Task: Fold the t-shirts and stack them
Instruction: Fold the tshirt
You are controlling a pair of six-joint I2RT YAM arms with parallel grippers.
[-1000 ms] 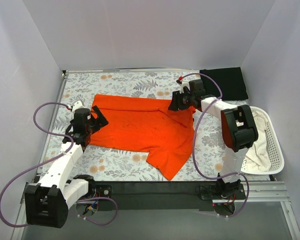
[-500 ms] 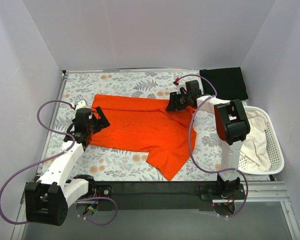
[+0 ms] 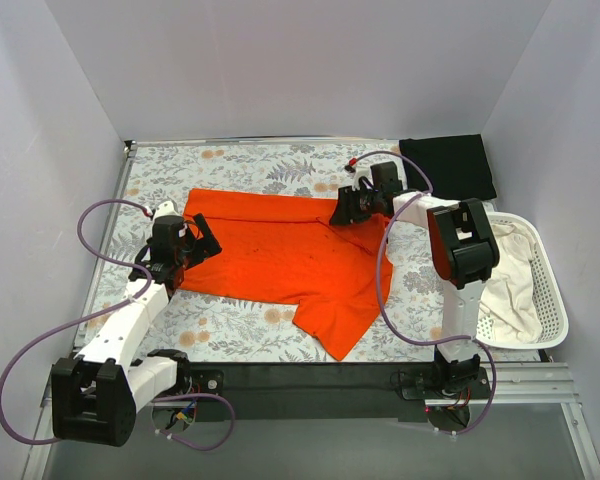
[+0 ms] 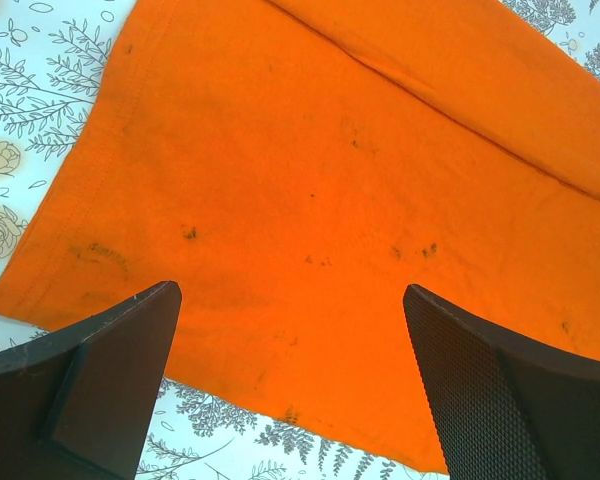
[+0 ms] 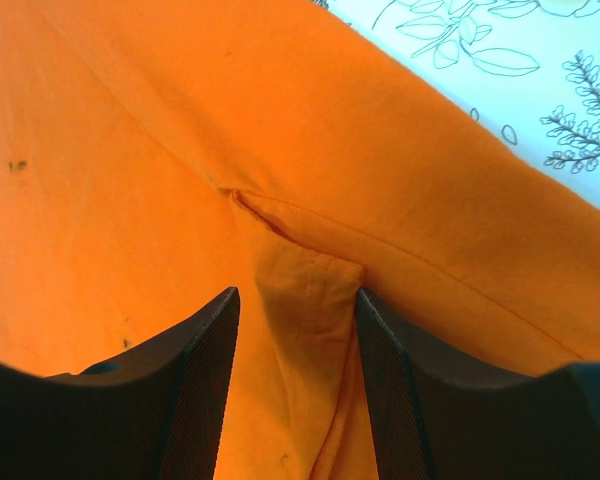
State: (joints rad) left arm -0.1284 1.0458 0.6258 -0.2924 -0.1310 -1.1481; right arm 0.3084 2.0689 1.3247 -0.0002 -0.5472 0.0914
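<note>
The orange t-shirt (image 3: 280, 250) lies spread on the floral table, one sleeve pointing toward the near edge. My left gripper (image 3: 205, 238) hovers open over its left hem; in the left wrist view the wide-apart jaws (image 4: 290, 292) frame flat orange t-shirt (image 4: 330, 180) cloth, nothing between them. My right gripper (image 3: 342, 210) sits at the shirt's upper right. In the right wrist view it (image 5: 295, 295) is part open around a raised ridge of the orange t-shirt (image 5: 130, 150) by a seam. The black t-shirt (image 3: 450, 165) lies folded at the far right corner.
A white slatted basket (image 3: 550, 290) with pale cloth (image 3: 515, 280) inside stands at the right edge, beside the right arm's base. Grey walls close in the table on three sides. Purple cables loop off both arms.
The right gripper has shifted slightly left and down, and its arm has swung. The left gripper has barely moved.
</note>
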